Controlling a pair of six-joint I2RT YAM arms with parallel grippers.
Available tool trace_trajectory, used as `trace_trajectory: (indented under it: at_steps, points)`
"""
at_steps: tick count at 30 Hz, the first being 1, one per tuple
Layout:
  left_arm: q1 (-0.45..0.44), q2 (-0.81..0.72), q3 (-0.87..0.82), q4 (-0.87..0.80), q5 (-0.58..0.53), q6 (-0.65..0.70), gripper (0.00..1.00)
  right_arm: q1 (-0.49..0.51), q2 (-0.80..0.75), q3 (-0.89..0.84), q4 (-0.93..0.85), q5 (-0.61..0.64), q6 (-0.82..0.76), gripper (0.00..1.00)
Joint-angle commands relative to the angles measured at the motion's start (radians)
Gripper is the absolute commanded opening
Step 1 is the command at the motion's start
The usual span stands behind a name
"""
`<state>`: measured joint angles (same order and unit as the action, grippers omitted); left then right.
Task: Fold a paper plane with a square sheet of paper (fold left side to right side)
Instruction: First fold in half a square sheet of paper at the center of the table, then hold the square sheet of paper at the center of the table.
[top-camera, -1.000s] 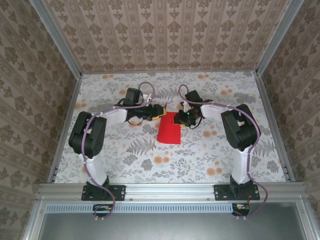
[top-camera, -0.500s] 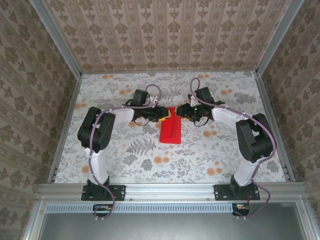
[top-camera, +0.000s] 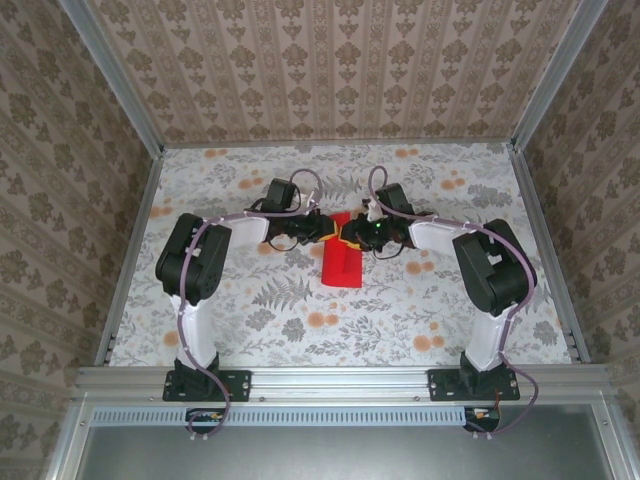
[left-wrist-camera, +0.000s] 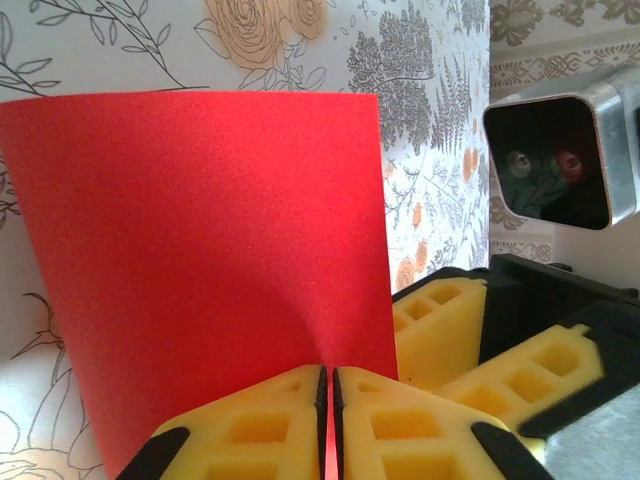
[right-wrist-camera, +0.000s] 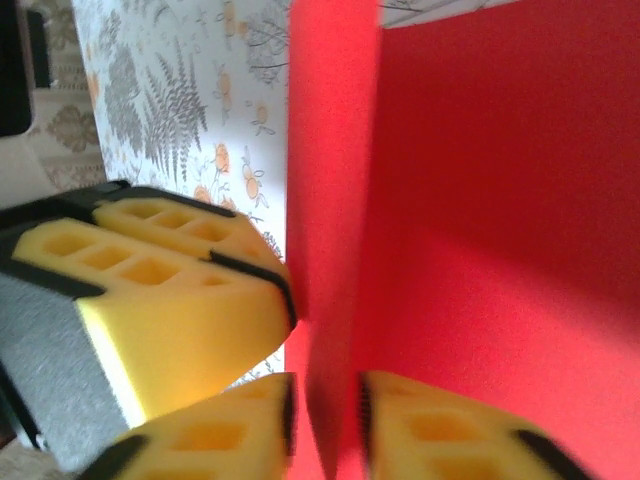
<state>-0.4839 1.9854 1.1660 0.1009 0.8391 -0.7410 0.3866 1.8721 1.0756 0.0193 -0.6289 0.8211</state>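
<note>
The red sheet of paper (top-camera: 341, 264) lies mid-table, folded narrow, its far end lifted between both grippers. My left gripper (top-camera: 322, 231) is shut on the paper's far end; in the left wrist view the sheet (left-wrist-camera: 200, 230) fans out from the closed jaws of that gripper (left-wrist-camera: 330, 410). My right gripper (top-camera: 352, 236) meets it from the right. In the right wrist view an upright flap of red paper (right-wrist-camera: 330, 200) stands in the gap of the right gripper (right-wrist-camera: 327, 415), whose blurred jaws are still apart. The left gripper's fingers (right-wrist-camera: 170, 290) show beside it.
The right gripper's fingers (left-wrist-camera: 470, 340) and its wrist camera (left-wrist-camera: 560, 165) sit close to the left gripper. The table (top-camera: 250, 320) has a floral cloth with printed orange flowers. Patterned walls and metal rails (top-camera: 130, 240) enclose it.
The right gripper has moved left from beside the paper to its raised edge, nearly touching the left gripper. The left gripper has closed further; the paper looks narrower than a second ago.
</note>
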Motion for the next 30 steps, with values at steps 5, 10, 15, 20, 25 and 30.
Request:
trace_trajectory:
  at_steps: [5, 10, 15, 20, 25, 30]
  points:
    - [0.009, -0.062, 0.007, -0.076, -0.052, 0.057, 0.22, 0.001, 0.005, 0.05, -0.153, 0.1, -0.08, 0.0]
    - [0.021, -0.109, -0.005, -0.2, -0.123, 0.122, 0.38, 0.0, 0.022, 0.1, -0.292, 0.211, -0.175, 0.02]
    - [0.008, -0.094, -0.014, -0.265, -0.159, 0.153, 0.48, 0.0, 0.042, 0.111, -0.305, 0.236, -0.192, 0.06]
    - [-0.02, -0.053, 0.004, -0.277, -0.179, 0.147, 0.51, 0.0, 0.061, 0.113, -0.298, 0.229, -0.194, 0.09]
    - [-0.045, -0.015, 0.046, -0.314, -0.189, 0.16, 0.52, 0.001, 0.065, 0.112, -0.294, 0.222, -0.195, 0.12]
    - [-0.072, 0.026, 0.105, -0.405, -0.264, 0.178, 0.53, 0.002, 0.064, 0.11, -0.292, 0.219, -0.197, 0.13]
